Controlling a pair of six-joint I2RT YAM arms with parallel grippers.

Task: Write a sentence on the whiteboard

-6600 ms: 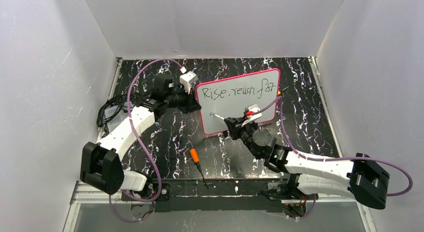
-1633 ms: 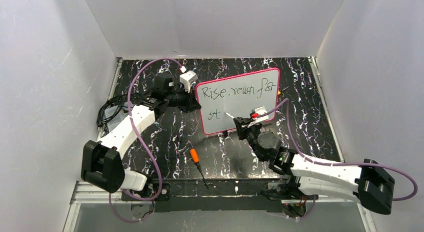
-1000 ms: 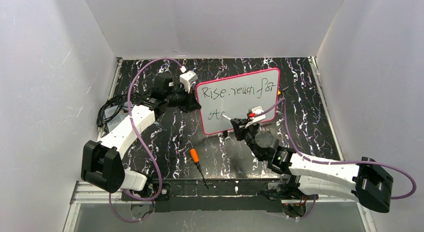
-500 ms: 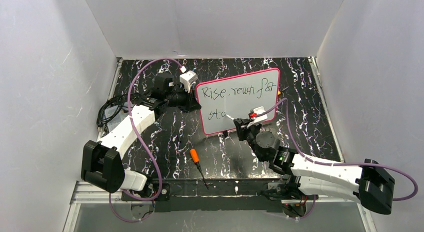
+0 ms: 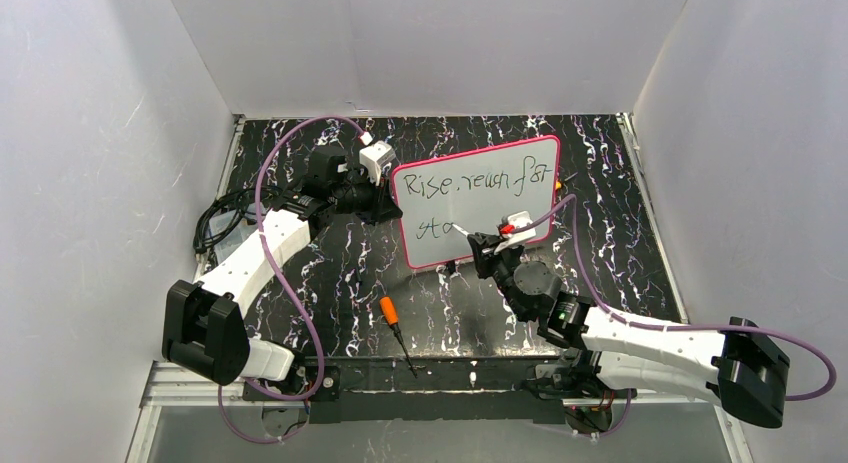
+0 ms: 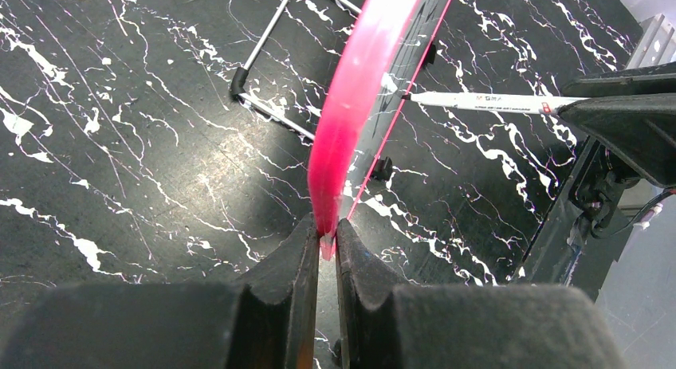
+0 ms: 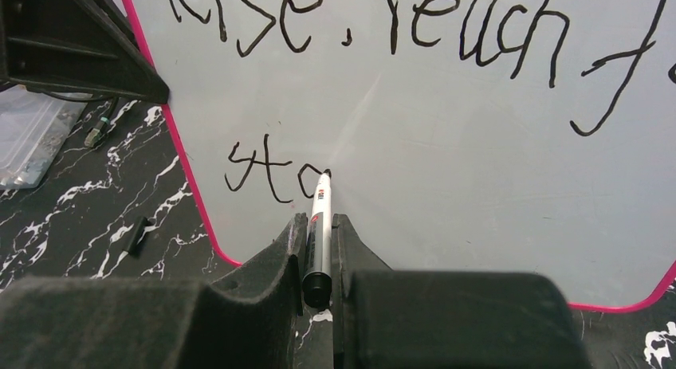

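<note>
The whiteboard [image 5: 500,208], grey-white with a pink frame, stands tilted on the black marbled table. My left gripper [image 5: 388,205] is shut on its left edge; in the left wrist view the pink frame [image 6: 359,90] sits pinched between the fingertips of that gripper [image 6: 325,225]. My right gripper [image 7: 319,221] is shut on a white marker [image 7: 320,210]. The marker's tip touches the board just right of the second line. The sentence [image 7: 383,26] reads "Rise, reach f.." on top. Below it are three letters, "sta" [image 7: 267,174].
An orange-handled screwdriver [image 5: 392,318] lies near the table's front edge. Black cables [image 5: 215,223] bunch at the left wall. The board's wire stand [image 6: 271,74] rests behind it. White walls close in three sides.
The second line has gained a round letter after "st", and the marker tip has shifted slightly right with the right gripper. The left arm and the board have not moved.
</note>
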